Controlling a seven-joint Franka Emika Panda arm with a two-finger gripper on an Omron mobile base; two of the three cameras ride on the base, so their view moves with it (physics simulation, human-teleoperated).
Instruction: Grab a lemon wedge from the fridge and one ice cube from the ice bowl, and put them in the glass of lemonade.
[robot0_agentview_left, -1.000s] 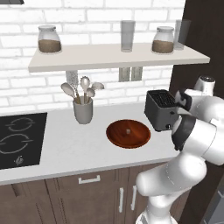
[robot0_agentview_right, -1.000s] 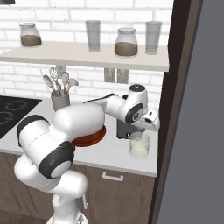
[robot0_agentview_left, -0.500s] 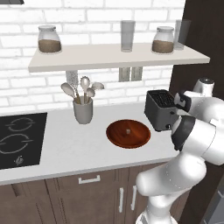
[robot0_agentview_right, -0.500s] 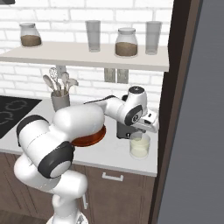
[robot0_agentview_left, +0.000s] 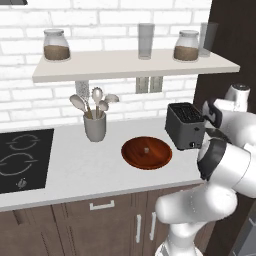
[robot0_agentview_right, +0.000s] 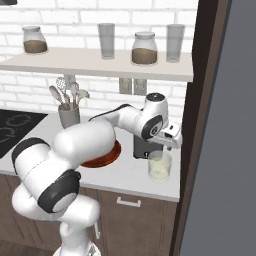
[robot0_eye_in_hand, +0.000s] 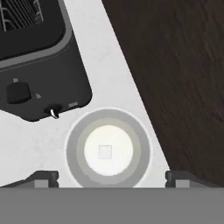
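One white counter (robot0_agentview_left: 75, 170) carries everything, with one shelf (robot0_agentview_left: 130, 65) above it holding two jars (robot0_agentview_left: 55, 46) and two tall grey glasses (robot0_agentview_left: 146, 41). One black cooktop (robot0_agentview_left: 22, 159) lies at the counter's left end. One white arm (robot0_agentview_right: 90, 145) reaches across the counter, hiding most of the ice bowl in the right base view. One black toaster (robot0_agentview_left: 186, 125) stands just right of the single reddish-brown ice bowl (robot0_agentview_left: 146, 152), which the left base view shows whole with one tiny pale piece (robot0_agentview_left: 146, 149) at its centre. One grey utensil cup (robot0_agentview_left: 95, 127) with spoons stands left of the bowl. One glass of lemonade (robot0_agentview_right: 159, 166) sits on the counter in front of the toaster, near the dark side panel (robot0_eye_in_hand: 175, 78). The gripper (robot0_eye_in_hand: 111, 177) hangs directly over the glass, its fingertips (robot0_eye_in_hand: 43, 177) spread wide and pinching nothing. From the hand view, one small pale square, apparently the ice cube (robot0_eye_in_hand: 104, 152), lies in the lemonade.
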